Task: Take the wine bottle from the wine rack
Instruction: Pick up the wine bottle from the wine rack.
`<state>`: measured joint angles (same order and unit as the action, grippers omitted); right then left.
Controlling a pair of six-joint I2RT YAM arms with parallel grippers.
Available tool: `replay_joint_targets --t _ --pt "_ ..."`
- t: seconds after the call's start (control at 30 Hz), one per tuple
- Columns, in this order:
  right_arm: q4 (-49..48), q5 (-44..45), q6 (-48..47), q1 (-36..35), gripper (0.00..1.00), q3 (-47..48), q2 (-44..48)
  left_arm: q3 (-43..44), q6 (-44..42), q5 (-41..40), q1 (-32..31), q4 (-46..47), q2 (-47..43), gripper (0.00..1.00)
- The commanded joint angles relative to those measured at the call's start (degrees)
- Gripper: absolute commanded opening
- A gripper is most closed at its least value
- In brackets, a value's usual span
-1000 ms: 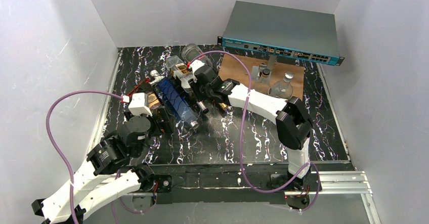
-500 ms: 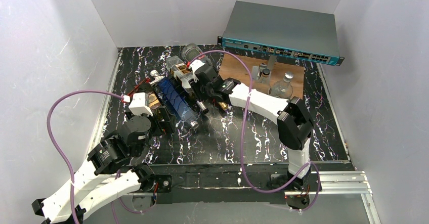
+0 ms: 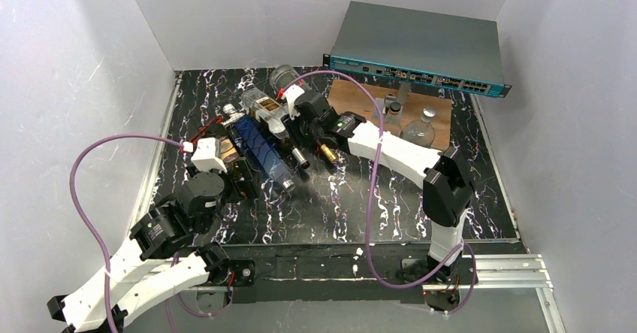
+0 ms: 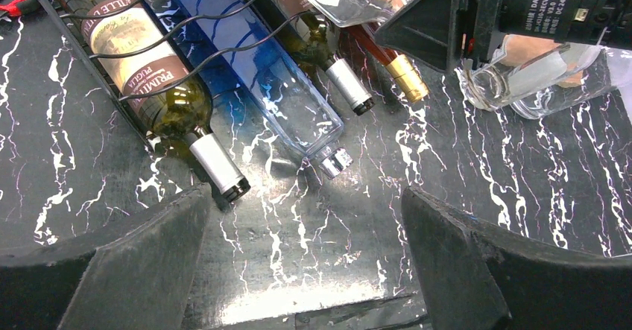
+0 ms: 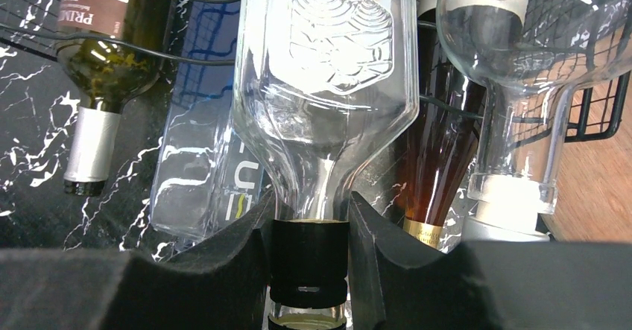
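Got my right claw [image 5: 308, 252] clenched on the clear bottle [image 5: 328, 84] by its neck, ready to slide it off the rack [image 5: 596, 114], while the left claw [image 4: 305, 248] hangs released nearby.

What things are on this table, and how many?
wine rack: 1, black wire, left of middle
green labelled bottle: 1, green, rack's left end
blue bottle: 1, blue, beside the green one
silver-capped bottle: 1, dark, next along
gold-capped bottle: 1, amber, next along
square clear bottle: 1, clear, over the rack
round clear bottle: 1, clear, rack's right end
small bottles: 2, clear, on the board
wooden board: 1, brown, back right
network box: 1, grey-teal, behind board
red-handled tool: 1, red, left of rack
left claw: 1, black, open, by the caps
right claw: 1, black, shut on square clear bottle's neck
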<state>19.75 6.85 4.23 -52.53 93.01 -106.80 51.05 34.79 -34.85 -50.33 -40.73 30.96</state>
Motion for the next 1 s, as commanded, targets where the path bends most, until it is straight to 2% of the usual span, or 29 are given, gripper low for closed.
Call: replay_joint_targets --t 0.0,0.2,0.37,0.53,0.67,0.83,0.97 --pt "-3.5 -4.6 -2.1 -0.6 0.01 3.7 5.1 -0.3 0.5 -0.6 0.3 0.4 -0.2 0.98" --pt "-3.3 -6.1 -2.7 -0.1 0.01 3.3 5.9 0.2 -2.2 -0.1 0.3 0.6 0.2 0.98" --pt "-4.5 -8.3 -2.8 0.1 0.01 0.4 6.5 1.1 -11.9 3.4 0.3 2.0 1.3 0.98" --pt "-6.9 -10.0 -3.1 0.5 0.01 -4.4 7.3 1.3 -31.5 13.8 0.3 3.4 3.0 0.98" --pt "-7.3 -12.1 -1.9 1.2 0.01 -5.8 8.6 -4.4 -51.1 23.1 0.3 8.8 0.2 0.98" --pt "-7.4 -14.4 -0.1 2.5 0.01 -6.5 10.0 -14.8 -71.9 25.9 0.3 23.7 -5.1 0.98" --pt "-8.1 -16.7 1.7 3.4 0.01 -7.5 10.8 -16.4 -81.4 24.7 0.4 29.3 -1.0 0.98"
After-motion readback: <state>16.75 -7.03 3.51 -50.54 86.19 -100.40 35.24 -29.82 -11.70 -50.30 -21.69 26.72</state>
